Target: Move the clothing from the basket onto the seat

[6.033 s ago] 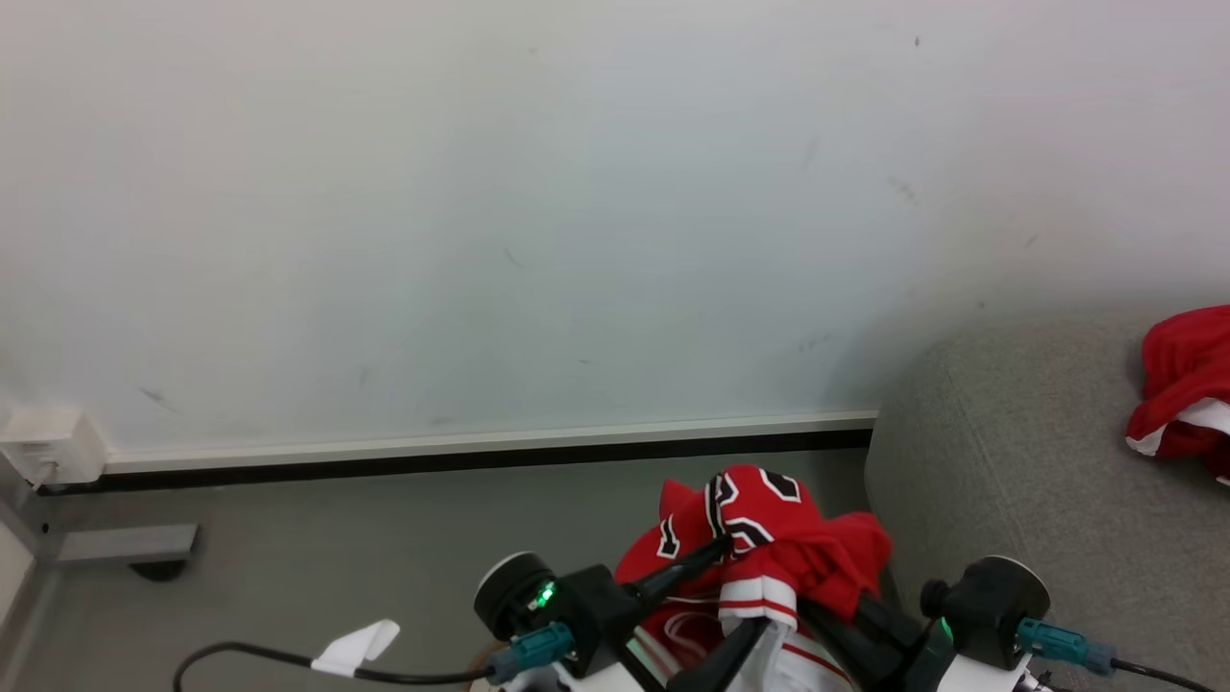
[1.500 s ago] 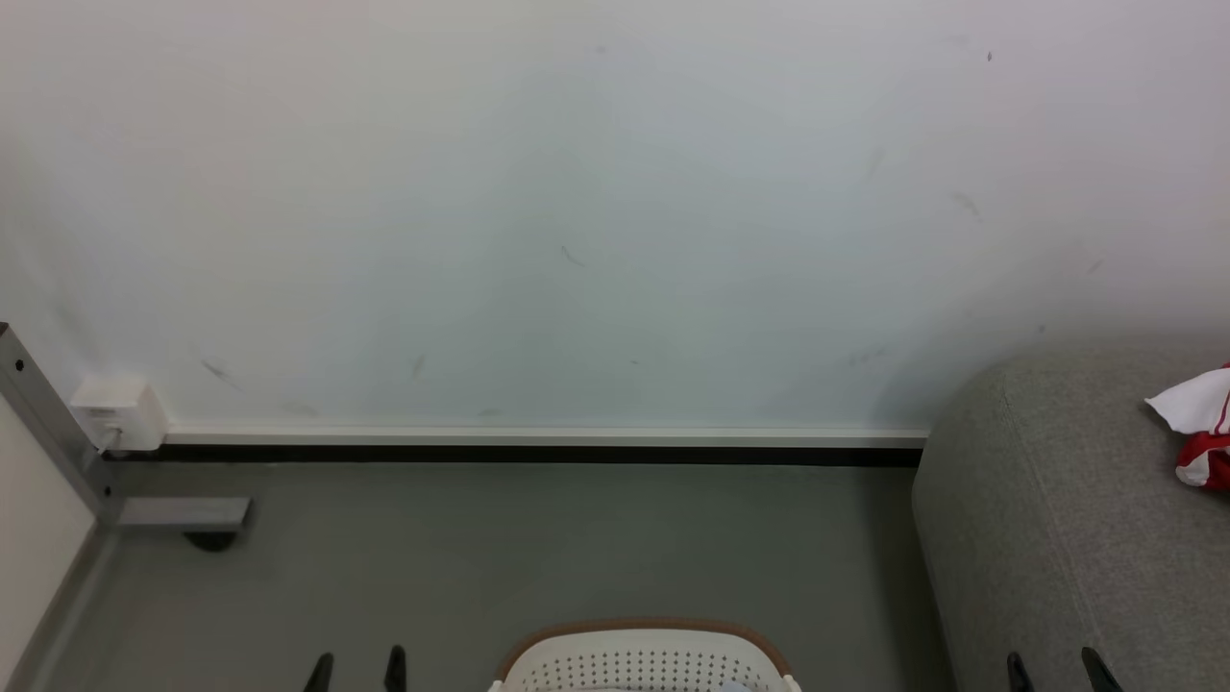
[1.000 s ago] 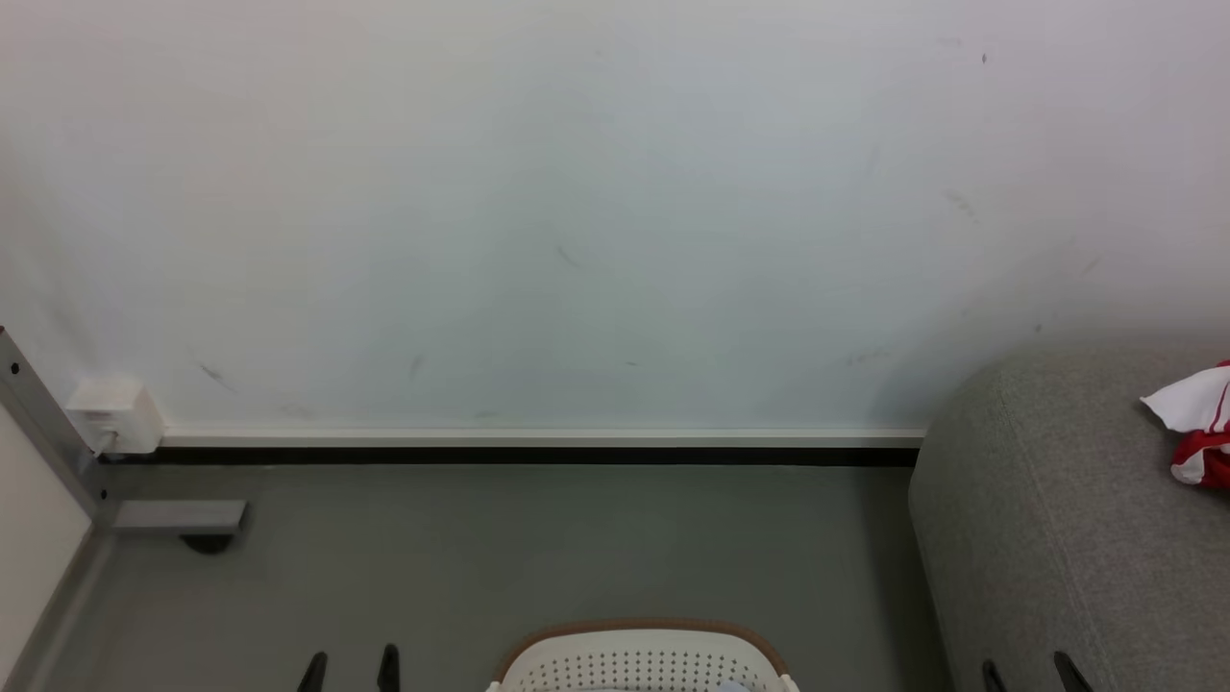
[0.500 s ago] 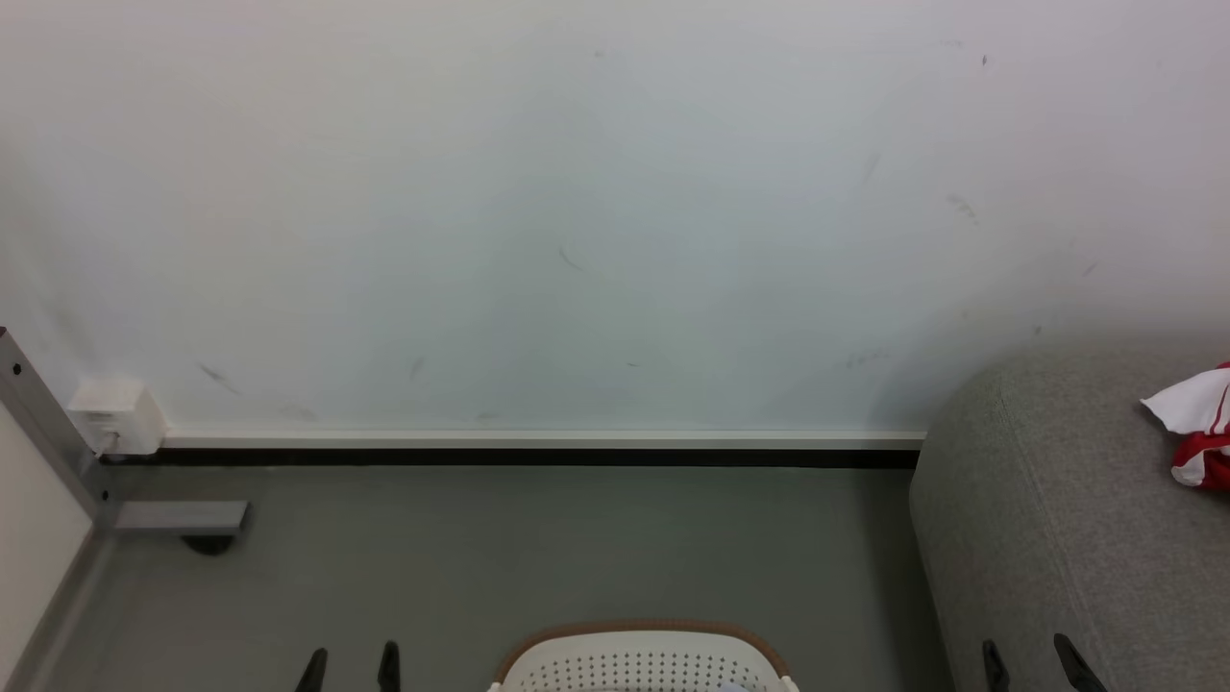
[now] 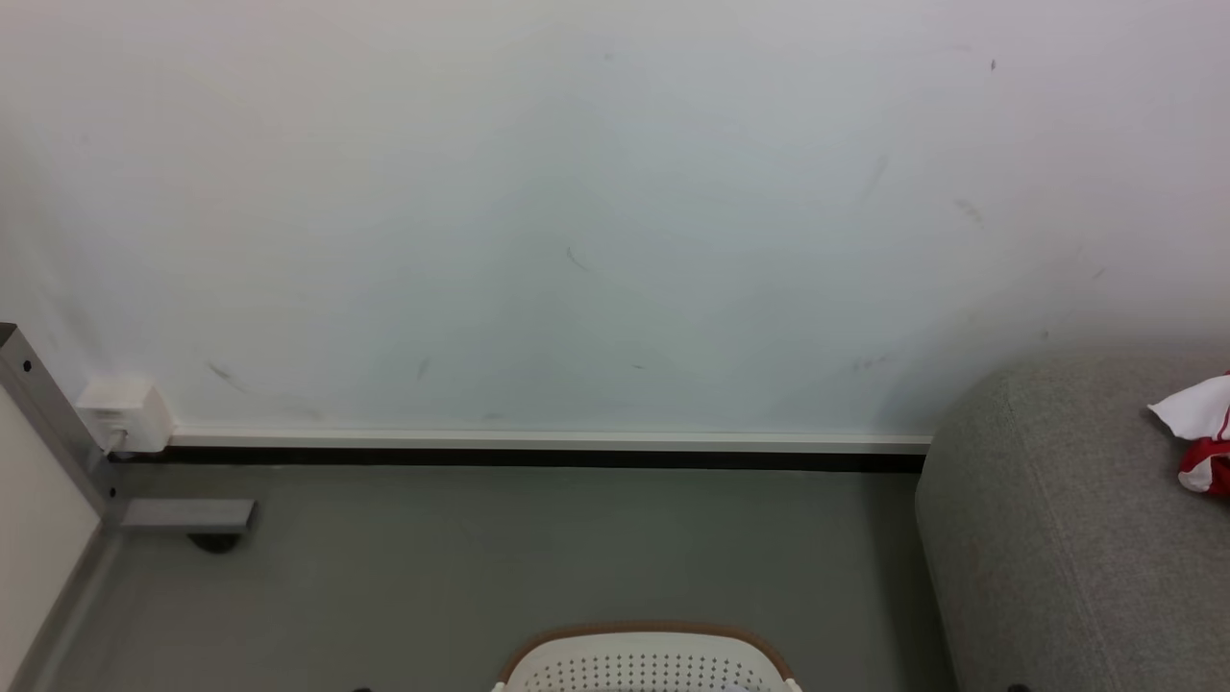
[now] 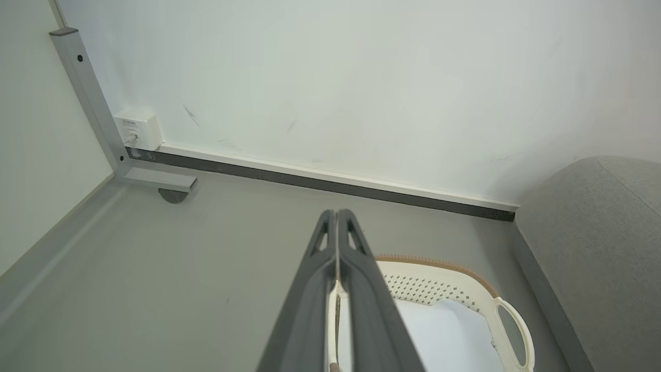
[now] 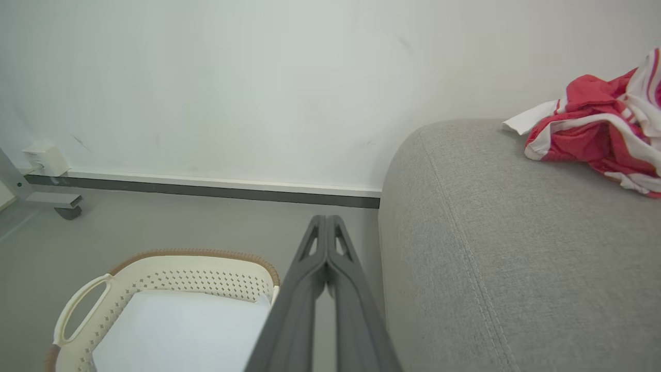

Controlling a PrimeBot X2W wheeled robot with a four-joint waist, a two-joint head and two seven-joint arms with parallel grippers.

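Left gripper [image 6: 336,213] is pinched fully together with nothing in it, and my right gripper [image 7: 326,219] is the same, fingers pressed flat. The basket [image 7: 196,278] sits low between the two, white inside. The clothing [image 7: 594,129] is bunched up on the seat [image 7: 516,232], well off to the right of and beyond my right fingers. That seat's rounded edge runs just beside my right gripper. Bare grey floor [image 6: 155,268] spreads left of and ahead of my left gripper to the wall [image 6: 335,77], with a metal frame leg [image 6: 95,103] in the far left corner.
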